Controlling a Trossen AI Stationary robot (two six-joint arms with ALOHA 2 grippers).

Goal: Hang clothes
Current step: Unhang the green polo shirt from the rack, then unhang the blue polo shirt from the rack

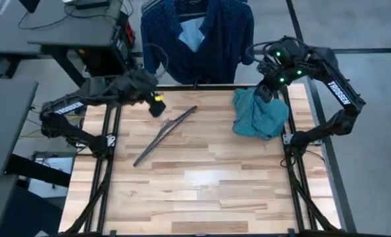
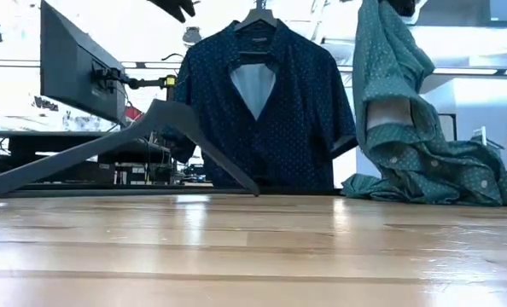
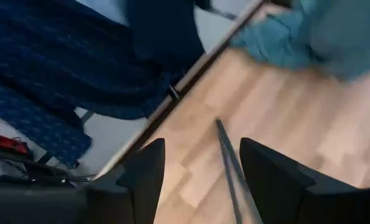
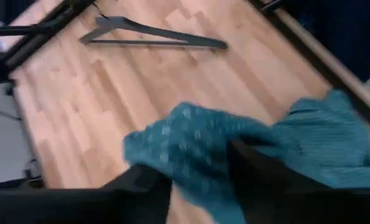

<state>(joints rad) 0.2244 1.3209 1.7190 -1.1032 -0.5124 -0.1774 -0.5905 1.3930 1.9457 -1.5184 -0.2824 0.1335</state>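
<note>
Spanning frame, wood desk (image 1: 202, 191); monitor (image 2: 74, 64) in room behind. Navy shirt (image 1: 199, 39) hanging past far edge. Teal shirt (image 1: 261, 113) heaped right, lifted, clamped in right claw (image 1: 266, 92). Hanger (image 1: 164, 135) on its edge centre-left. Left claw (image 3: 200, 168) spread above hanger.

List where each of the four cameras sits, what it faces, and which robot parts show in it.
High view: overhead, looking down on the table; both arms show.
Low view: at tabletop height, facing the hung navy shirt; no gripper clearly shows.
Left wrist view: on the left arm, past the open left gripper, toward the hanger.
Right wrist view: on the right arm; right gripper shut on the teal shirt.
All four share the hanger and the teal shirt.
</note>
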